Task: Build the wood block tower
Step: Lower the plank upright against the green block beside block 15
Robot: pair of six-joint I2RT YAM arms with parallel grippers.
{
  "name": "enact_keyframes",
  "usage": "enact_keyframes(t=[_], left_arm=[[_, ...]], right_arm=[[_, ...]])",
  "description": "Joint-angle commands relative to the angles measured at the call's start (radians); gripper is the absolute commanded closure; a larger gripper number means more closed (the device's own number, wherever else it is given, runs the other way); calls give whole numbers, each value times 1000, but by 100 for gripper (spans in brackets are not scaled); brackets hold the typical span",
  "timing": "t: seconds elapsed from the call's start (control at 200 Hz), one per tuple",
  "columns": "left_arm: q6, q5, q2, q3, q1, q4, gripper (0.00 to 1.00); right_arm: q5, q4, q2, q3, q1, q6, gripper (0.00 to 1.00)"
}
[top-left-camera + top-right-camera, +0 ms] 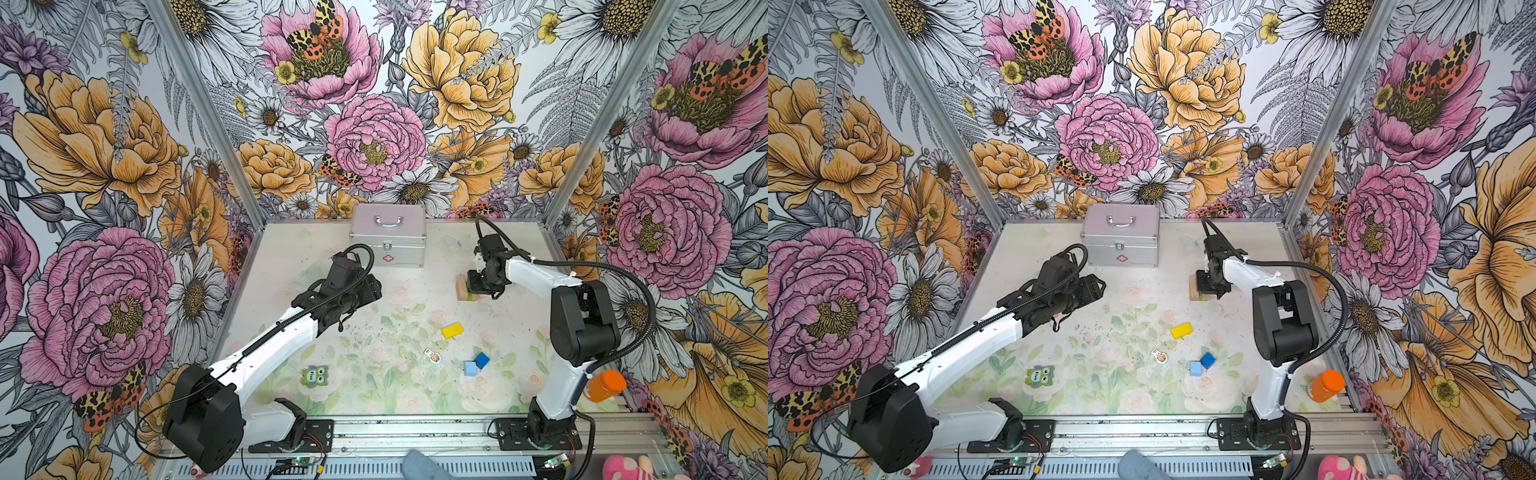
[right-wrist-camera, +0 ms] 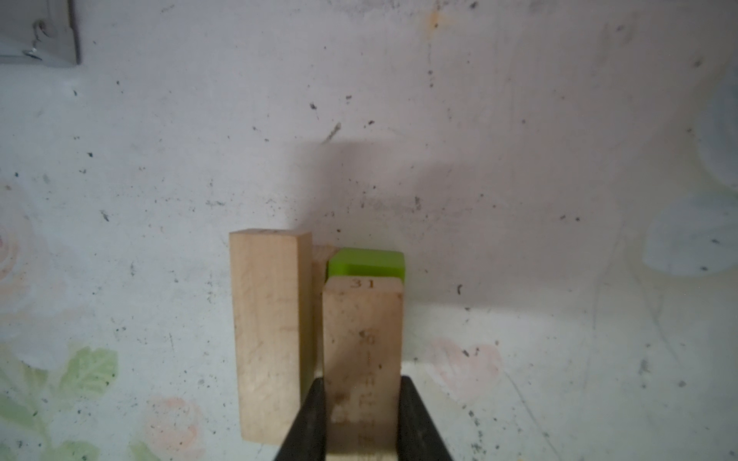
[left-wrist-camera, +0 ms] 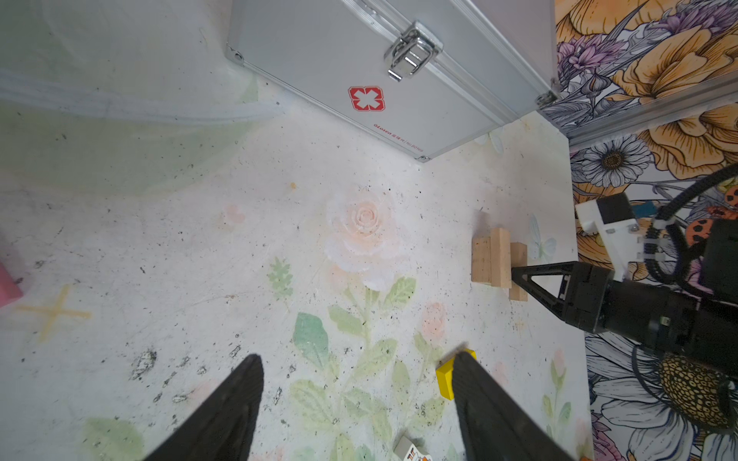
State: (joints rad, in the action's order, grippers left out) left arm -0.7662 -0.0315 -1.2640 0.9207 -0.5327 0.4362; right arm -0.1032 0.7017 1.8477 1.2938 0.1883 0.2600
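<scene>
Tan numbered block [image 2: 361, 339] clamped in closed right gripper [image 2: 359, 383], toward far-right corner of table [image 1: 415, 291], beside second tan block [image 2: 267, 331] and green block [image 2: 365, 261]. Left gripper [image 3: 357, 357] agape, empty. Risk: knocking neighbours askew on release.

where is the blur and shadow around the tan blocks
Right wrist view: the gripped tan block is soft up close, and a shadow falls on the table behind it. Left wrist view: the tan blocks look sharp; the left gripper looks blurred.

Floral walls [image 1: 104, 145], pale flowered tabletop [image 1: 286, 249]
</scene>
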Motion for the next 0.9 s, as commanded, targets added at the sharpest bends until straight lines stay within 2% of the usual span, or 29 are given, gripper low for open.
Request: enact_keyframes(t=[0.0,0.525,0.74,0.895], left_arm=[[15,7,25,17,-6,-17,24],[16,-2,57,10,-7,-13,24],[14,-1,54,13,-11,-12,24],[16,-1,48,23,-11,-9,24]], right_arm=[[-6,-21,9,31,-5,-11,73],[-16,-24,34,48,-6,-8,73],[-19,-29,29,43,-6,-7,57],[-6,-28,1,38,-15,-2,50]])
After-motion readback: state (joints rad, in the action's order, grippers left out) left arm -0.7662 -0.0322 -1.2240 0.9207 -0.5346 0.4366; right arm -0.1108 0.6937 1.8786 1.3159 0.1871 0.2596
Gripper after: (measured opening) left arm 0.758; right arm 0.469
